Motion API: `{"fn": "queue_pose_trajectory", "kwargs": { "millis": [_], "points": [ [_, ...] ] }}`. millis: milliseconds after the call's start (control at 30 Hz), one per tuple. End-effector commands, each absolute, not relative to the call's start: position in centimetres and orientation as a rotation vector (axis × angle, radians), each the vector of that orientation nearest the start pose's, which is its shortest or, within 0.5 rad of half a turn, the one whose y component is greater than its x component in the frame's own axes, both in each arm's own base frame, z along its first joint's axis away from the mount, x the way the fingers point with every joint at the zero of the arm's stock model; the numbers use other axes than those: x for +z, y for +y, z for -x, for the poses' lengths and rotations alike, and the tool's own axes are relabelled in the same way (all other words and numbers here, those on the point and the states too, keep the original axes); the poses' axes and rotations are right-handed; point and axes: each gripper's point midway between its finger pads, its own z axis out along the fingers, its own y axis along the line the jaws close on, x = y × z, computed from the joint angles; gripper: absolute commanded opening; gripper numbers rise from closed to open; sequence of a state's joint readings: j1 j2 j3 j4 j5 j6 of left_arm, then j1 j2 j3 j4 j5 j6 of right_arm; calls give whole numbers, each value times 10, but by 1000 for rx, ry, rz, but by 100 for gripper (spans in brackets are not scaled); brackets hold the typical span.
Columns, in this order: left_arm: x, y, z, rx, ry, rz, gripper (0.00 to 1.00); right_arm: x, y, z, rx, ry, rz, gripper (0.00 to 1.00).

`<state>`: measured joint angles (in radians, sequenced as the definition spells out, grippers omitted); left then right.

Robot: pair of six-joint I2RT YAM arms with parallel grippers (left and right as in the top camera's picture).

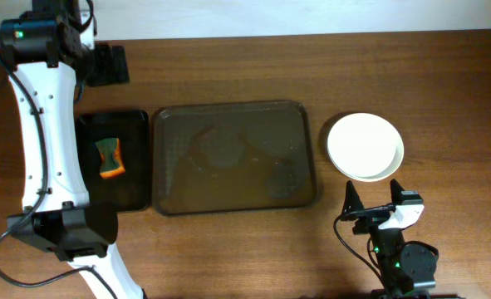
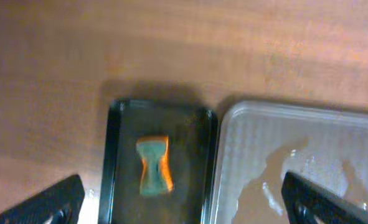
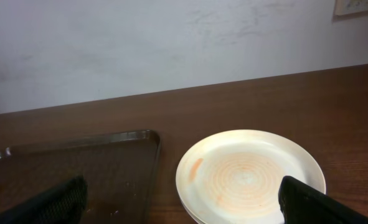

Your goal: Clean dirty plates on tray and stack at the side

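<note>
Overhead view of a wooden bench (image 1: 228, 257) with two robot arms. At far left, a small black tray (image 1: 134, 187) holds a green and orange sponge (image 1: 110, 158), lying loose near its middle. The left wrist view looks down on this black tray. The left pincer (image 2: 182, 185) hangs above it with its fingers wide apart, holding nothing. Just right of the black tray sits the large brown tray (image 1: 187, 178). No plates are on it, only wet smears and droplets on its floor. Further right, off the tray and just beside its right rim, the plates (image 1: 365, 146) sit stacked on the bench. The top one is white, and a second rim shows beneath its lower edge, though the number in the stack cannot be told. In the right wrist view the top plate shows faint orange rings and a small orange smear near its left side. In front of the stack, the right pincer (image 1: 373, 202) points toward the plates with its fingers spread apart and empty, not touching them. The task appears to be at its last step, with the tray emptied and the stack made. The next move likely calls for either drawing both arms back or, if the faint orange counts as dirt, fetching the sponge for another wipe of the top plate.
</note>
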<state>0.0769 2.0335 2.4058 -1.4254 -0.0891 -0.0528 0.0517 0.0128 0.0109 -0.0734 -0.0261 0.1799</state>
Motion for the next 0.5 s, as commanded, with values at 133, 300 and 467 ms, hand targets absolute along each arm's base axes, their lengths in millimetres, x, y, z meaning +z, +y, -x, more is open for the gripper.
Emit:
{"fn": "queue_pose_trajectory", "kwargs": {
  "millis": [133, 300, 467],
  "points": [
    [333, 39, -444, 38, 2278, 150, 100, 156, 19, -245, 196, 1652, -75, 98],
    [318, 34, -377, 78, 2149, 72, 100, 156, 19, -245, 196, 1652, -75, 98],
    [284, 29, -318, 88, 1945, 63, 100, 156, 19, -245, 196, 1652, -75, 98]
  ]
}}
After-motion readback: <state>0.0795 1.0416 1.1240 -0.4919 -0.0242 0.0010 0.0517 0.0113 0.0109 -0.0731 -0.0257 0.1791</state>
